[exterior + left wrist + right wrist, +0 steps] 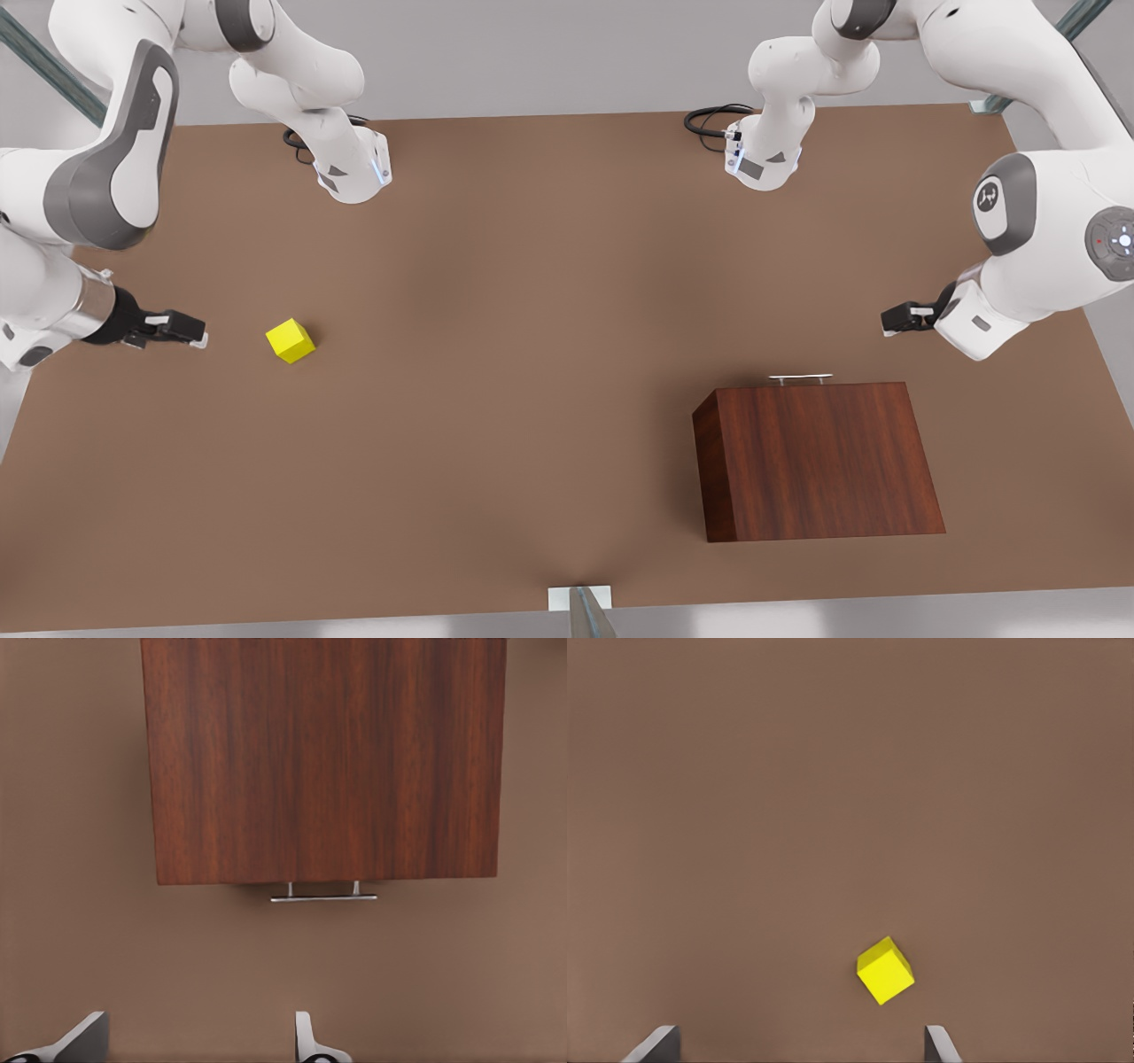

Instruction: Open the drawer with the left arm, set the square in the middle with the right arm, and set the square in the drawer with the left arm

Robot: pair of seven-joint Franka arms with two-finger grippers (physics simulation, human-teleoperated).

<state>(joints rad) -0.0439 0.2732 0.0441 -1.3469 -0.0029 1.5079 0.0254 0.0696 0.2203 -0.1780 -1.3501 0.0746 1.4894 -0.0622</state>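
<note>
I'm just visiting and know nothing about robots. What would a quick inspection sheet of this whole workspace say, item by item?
Surface: plain brown table, no marks seen.
Job's things: yellow cube resting on the table at the front view's left; wooden cabinet at the right, drawer shut, silver handle untouched.
Clutter: nothing seen.
Grippers: right pincer open, beside the cube, apart from it; left pincer open, near the handle, not touching.
Cables: black loops at both arm bases.
Surroundings: grey floor, metal frame struts at the edges.
</note>
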